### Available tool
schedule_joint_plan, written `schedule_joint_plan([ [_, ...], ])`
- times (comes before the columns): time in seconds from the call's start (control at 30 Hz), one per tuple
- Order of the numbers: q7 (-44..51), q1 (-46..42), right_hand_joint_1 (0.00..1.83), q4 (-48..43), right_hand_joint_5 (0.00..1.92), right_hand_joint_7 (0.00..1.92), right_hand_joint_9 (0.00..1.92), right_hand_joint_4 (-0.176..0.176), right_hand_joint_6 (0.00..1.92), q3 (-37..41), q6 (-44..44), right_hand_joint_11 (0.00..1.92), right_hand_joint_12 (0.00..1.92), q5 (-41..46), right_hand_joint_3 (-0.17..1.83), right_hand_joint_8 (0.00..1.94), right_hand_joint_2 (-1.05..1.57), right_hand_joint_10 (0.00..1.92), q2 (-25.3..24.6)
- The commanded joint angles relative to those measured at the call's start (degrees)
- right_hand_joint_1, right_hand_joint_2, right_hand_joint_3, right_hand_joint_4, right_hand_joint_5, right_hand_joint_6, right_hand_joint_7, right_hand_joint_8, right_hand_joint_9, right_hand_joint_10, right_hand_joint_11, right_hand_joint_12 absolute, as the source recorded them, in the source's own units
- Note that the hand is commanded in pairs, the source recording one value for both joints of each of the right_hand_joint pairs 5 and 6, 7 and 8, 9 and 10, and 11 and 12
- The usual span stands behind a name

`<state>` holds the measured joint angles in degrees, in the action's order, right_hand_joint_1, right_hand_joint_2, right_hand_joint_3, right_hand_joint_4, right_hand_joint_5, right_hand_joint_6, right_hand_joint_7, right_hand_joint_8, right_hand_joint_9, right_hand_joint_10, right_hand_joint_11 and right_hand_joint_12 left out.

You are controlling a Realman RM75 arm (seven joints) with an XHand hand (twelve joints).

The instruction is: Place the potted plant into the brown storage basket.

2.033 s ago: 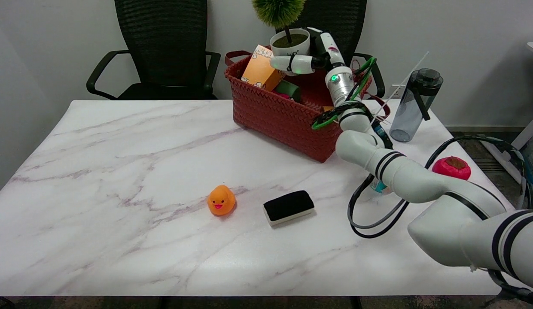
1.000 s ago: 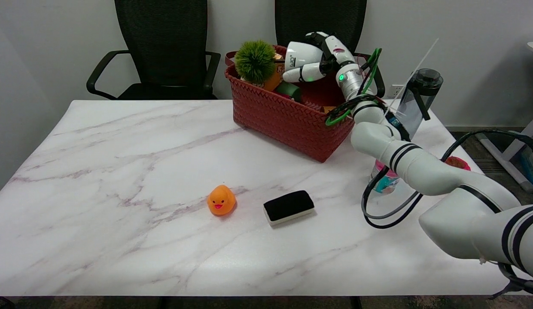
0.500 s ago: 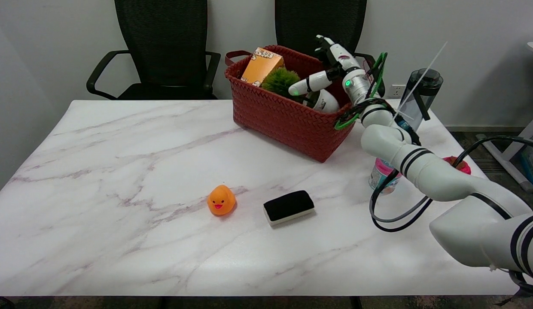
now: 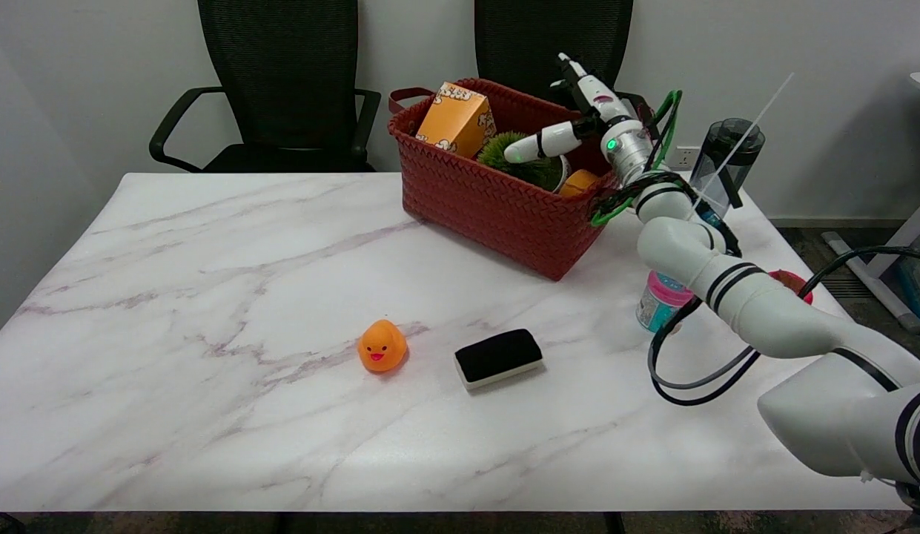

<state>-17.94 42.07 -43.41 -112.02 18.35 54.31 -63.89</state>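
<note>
Basket [image 4: 497, 204] red-brown weave; plant [image 4: 520, 165] green; box [image 4: 456, 119] orange, white-speckled top; duck [image 4: 382, 345] orange; eraser [image 4: 498, 358] black over white; table [image 4: 207, 297] white, grey-veined; tub [image 4: 658, 300] seemingly pink-lidded.

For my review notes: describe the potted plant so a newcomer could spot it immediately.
Find the brown woven basket at the table's far edge. The potted plant lies inside it, beside an orange box, under the right hand. It is the only fuzzy green ball.

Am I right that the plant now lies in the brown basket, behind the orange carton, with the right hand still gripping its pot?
Not quite. In the head view the right hand is open above the brown basket, gripping nothing. The plant does lie inside, beside the orange carton.
</note>
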Motion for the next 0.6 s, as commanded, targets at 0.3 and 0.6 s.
schedule_joint_plan([
  [0.3, 0.1, -16.7, 0.71, -29.4, 0.00, 0.03, 0.06, 0.000, 0.00, 13.5, 6.0, 0.19, 0.19, 14.5, 0.04, 0.03, 0.51, 0.06, 5.0],
  [0.6, 0.0, -29.2, 0.55, -43.6, 0.00, 0.00, 0.00, 0.000, 0.00, 15.1, 19.6, 0.15, 0.15, 16.8, 0.50, 0.00, 0.69, 0.00, 5.4],
])
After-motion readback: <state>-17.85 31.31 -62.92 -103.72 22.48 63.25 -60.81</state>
